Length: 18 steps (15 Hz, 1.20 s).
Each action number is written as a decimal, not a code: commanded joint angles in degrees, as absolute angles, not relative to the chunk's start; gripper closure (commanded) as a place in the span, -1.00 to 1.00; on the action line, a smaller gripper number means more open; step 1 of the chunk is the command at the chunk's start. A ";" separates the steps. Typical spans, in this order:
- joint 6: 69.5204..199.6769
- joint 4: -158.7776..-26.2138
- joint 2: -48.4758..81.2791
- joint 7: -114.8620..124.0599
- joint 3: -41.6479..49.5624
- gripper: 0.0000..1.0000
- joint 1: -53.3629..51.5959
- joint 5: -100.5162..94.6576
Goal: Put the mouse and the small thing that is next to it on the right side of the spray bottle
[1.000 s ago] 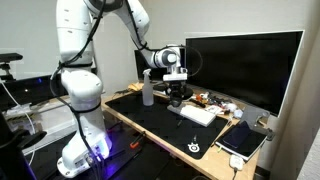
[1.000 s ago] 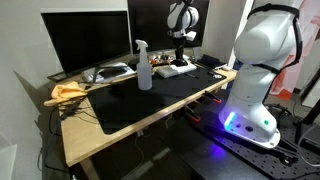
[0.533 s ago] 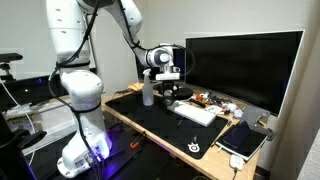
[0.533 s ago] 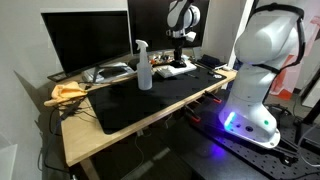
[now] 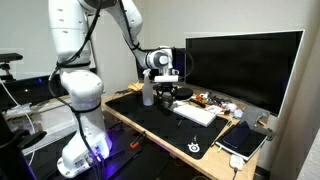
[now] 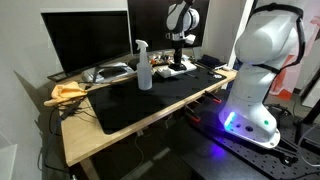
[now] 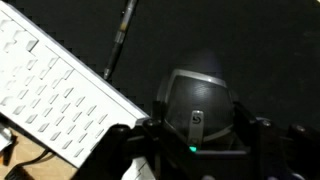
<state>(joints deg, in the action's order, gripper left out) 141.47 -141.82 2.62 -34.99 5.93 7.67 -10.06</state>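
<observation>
Where the white arm (image 5: 75,60) rises from its base beside the desk (image 6: 120,125), it reaches over the desk's far end. A dark monitor (image 5: 245,68) stands at the back, its screen blank. A black mat (image 5: 160,122) covers most of the desktop; near one corner it carries a small white round mark (image 5: 195,148) (too small to read). A white keyboard (image 7: 55,95) lies on the mat, key legends blurred in the wrist view.

The spray bottle (image 5: 148,92) stands upright on the mat, just beside the gripper (image 5: 168,88) in both exterior views. No label can be read on it.

The mouse (image 7: 197,105) is dark grey with a pale centre strip and a green light; no brand is legible. It sits between the fingers (image 7: 245,128), and the jaws are partly closed against both its flanks. It is lifted off the mat. A pen lies on the mat beyond it.
</observation>
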 commanded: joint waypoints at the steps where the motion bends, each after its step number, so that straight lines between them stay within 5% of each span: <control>1: 143.91 -146.08 1.95 -31.95 4.30 0.12 5.92 -7.71; 10: 155.09 -154.73 1.65 -26.71 -1.81 0.12 1.21 7.77; 18: 157.50 -154.99 3.69 -2.77 -3.09 0.12 -3.79 -2.11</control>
<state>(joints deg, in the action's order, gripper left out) 156.44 -154.42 3.93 -10.71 -2.93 -2.53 1.23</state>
